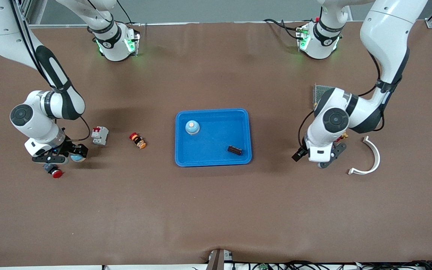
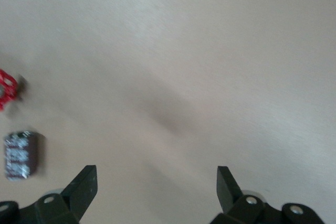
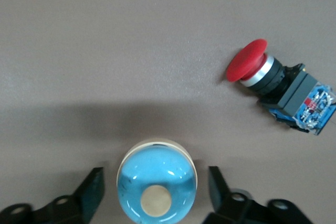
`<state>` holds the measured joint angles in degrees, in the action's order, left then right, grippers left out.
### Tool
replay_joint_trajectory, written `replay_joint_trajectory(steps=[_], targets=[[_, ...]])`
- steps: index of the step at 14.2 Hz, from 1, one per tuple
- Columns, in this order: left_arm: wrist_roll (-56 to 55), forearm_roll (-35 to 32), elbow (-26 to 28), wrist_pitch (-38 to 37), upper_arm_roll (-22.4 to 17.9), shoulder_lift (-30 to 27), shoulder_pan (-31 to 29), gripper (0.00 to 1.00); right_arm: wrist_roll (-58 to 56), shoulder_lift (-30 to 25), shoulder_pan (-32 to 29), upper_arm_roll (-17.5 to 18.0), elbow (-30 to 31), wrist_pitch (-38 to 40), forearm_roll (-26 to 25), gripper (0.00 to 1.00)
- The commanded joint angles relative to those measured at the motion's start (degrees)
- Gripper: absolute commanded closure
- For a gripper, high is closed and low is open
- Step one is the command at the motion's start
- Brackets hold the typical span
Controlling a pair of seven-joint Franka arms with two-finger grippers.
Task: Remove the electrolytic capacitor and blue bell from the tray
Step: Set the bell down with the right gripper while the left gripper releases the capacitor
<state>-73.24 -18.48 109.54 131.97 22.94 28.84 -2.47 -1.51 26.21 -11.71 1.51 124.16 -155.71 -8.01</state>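
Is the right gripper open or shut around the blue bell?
Open: the right gripper has a finger on each side of the bell, with gaps visible.

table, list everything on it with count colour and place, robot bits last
tray: one, blue, mid-table
bell: two, light blue; one in the tray, one on the table between the right gripper's fingers
block: one, dark brown, in the tray
push button: one, red cap, beside the second bell
breaker: one, white and red, toward the right arm's end
small button: one, red and orange, between breaker and tray
capacitor: one, dark, near the left gripper
curved strip: one, white, left arm's end
mesh board: one, green, partly hidden by left arm
right gripper: open around bell
left gripper: open over bare table
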Motion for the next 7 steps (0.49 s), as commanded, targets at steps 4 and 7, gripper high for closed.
replay_joint_trajectory(steps=[4, 7], targets=[[-8.22, 4.23, -12.41, -5.49, -0.18, 5.96, 6.94, 0.00, 10.44, -5.37, 0.28, 4.01, -4.72, 17.00, 0.71, 0.00], [-15.50, 4.51, -16.80, -5.49, -0.18, 8.77, 10.98, 0.00, 20.19, -6.86, 0.37, 10.59, -4.11, 18.16, 0.80, 0.00]])
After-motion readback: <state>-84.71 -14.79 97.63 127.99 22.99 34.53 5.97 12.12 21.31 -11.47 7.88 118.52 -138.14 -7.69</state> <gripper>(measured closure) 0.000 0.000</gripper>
